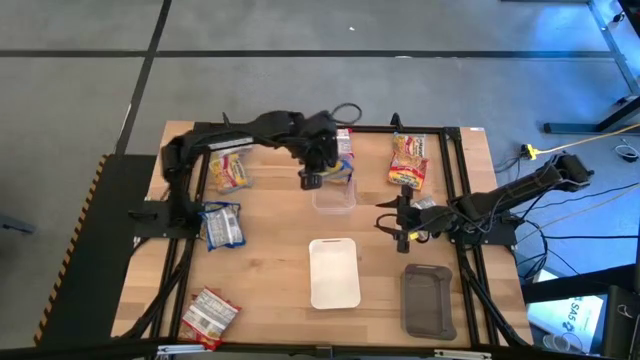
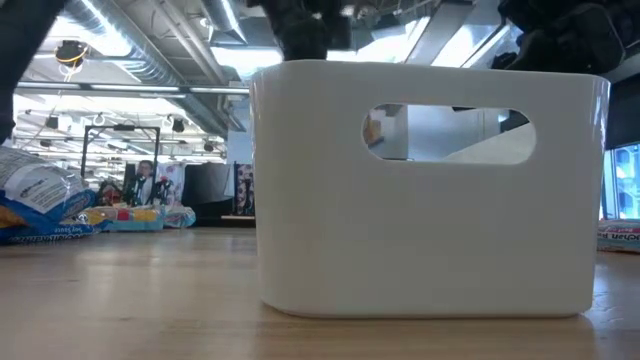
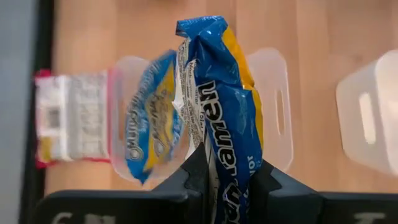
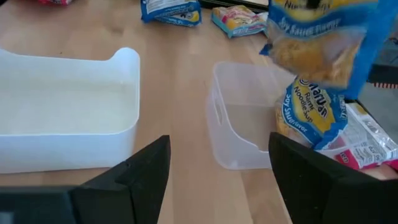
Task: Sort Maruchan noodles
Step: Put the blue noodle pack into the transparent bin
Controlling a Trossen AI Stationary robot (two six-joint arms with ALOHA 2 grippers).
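My left gripper (image 1: 311,181) (image 3: 227,180) is at the table's far middle, shut on a blue-yellow Maruchan packet (image 3: 221,93) (image 4: 323,43) that hangs over a clear bin (image 1: 335,200) (image 4: 242,124). A second blue-yellow packet (image 3: 152,124) (image 4: 308,118) leans inside that bin. My right gripper (image 1: 398,226) (image 4: 217,180) stands open to the bin's right, with nothing between its fingers. Other packets lie flat on the table: yellow-red (image 1: 230,170), blue (image 1: 222,225), silver-red (image 1: 210,315), orange-yellow (image 1: 408,160) and pink-white (image 1: 345,143) (image 3: 68,118). My left gripper pinches one end of the blue-yellow packet (image 3: 229,168) between its two fingers, coming from above and slanting down. The crinkled packet hangs below the fingers, lifted clear above the clear bin and the packet inside it.
A white tray (image 1: 334,272) (image 4: 62,124) sits at the near middle and a dark grey tray (image 1: 428,300) at the near right. In the low view the white tray's wall (image 2: 430,190) fills much of the middle and right of the picture. Bare wood lies between the packets on the left.
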